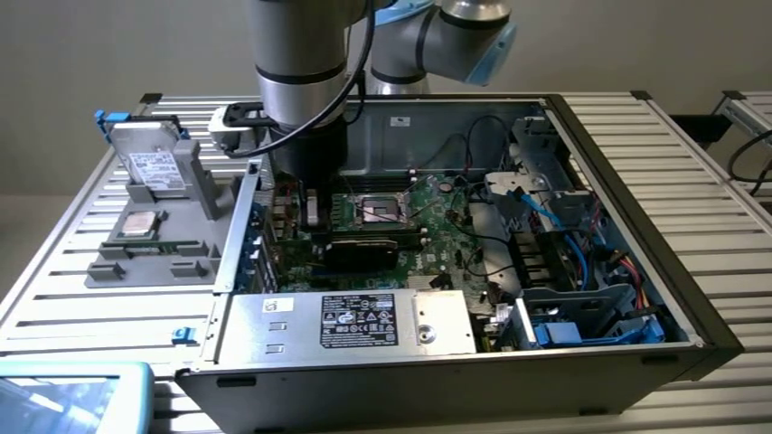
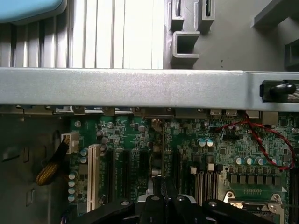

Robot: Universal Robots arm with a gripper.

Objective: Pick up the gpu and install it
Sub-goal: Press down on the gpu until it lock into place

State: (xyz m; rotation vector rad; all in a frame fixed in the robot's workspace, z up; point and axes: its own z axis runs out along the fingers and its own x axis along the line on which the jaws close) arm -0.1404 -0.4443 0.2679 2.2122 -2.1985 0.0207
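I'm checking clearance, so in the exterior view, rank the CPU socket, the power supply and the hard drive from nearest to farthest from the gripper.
1. CPU socket: just toward the exterior view's right of the gripper.
2. Power supply: along the case's front edge.
3. Hard drive: outside the case, on the exterior view's left.

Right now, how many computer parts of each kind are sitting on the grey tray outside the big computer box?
On the grey tray:
Hard drive: 1
Square silver chip: 1
Thin stick: 1
Total: 3
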